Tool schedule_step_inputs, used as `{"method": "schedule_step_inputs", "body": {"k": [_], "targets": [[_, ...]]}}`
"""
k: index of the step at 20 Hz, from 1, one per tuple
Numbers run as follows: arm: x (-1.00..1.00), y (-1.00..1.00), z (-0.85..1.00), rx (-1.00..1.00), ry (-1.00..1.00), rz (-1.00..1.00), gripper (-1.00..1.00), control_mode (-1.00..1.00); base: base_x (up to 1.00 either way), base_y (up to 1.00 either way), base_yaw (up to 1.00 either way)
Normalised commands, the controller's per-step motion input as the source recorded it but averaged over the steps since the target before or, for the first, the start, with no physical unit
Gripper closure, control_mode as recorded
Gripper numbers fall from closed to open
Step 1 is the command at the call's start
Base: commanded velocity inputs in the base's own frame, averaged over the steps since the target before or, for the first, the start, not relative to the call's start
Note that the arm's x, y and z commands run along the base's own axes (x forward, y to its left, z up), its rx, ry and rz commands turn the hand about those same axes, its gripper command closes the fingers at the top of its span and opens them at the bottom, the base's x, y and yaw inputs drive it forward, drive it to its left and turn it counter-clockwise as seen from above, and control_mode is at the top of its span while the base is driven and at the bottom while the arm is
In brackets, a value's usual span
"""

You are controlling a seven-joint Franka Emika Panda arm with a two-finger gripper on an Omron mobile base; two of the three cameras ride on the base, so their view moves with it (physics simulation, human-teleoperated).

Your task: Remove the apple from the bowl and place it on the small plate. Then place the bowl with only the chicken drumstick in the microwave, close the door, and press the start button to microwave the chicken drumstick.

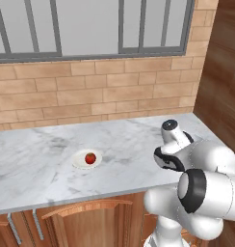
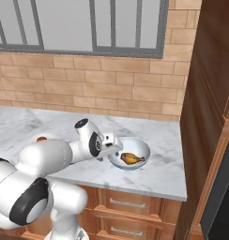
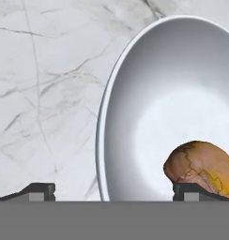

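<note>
Already apple [image 1: 90, 157] resting on small plate [image 1: 87, 159]; gripper [image 3: 114, 188] spread wide astride near rim of bowl [image 3: 135, 93] holding only chicken drumstick [image 3: 203, 165] on counter [image 1: 37, 164]; microwaving steps all left.

Glossy white rounded arm [image 1: 206, 188], dark joint bands, dark fingers [image 3: 39, 190]
</note>
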Motion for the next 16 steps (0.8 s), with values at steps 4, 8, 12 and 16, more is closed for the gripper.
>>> {"method": "schedule_step_inputs", "body": {"k": [4, 8, 12, 16], "targets": [[0.06, -0.01, -0.2, 0.0, 0.02, 0.0, 1.0, -1.0, 0.0, 0.0, 0.0], [0.0, -0.07, 0.0, 0.0, 0.0, 0.0, 1.0, -1.0, 0.0, 0.0, 0.0], [0.0, -0.04, 0.06, 0.0, 0.0, 0.0, 1.0, -1.0, 0.0, 0.0, 0.0], [-0.04, 0.0, 0.32, 0.0, -0.03, 0.01, 1.0, -1.0, 0.0, 0.0, 0.0]]}}
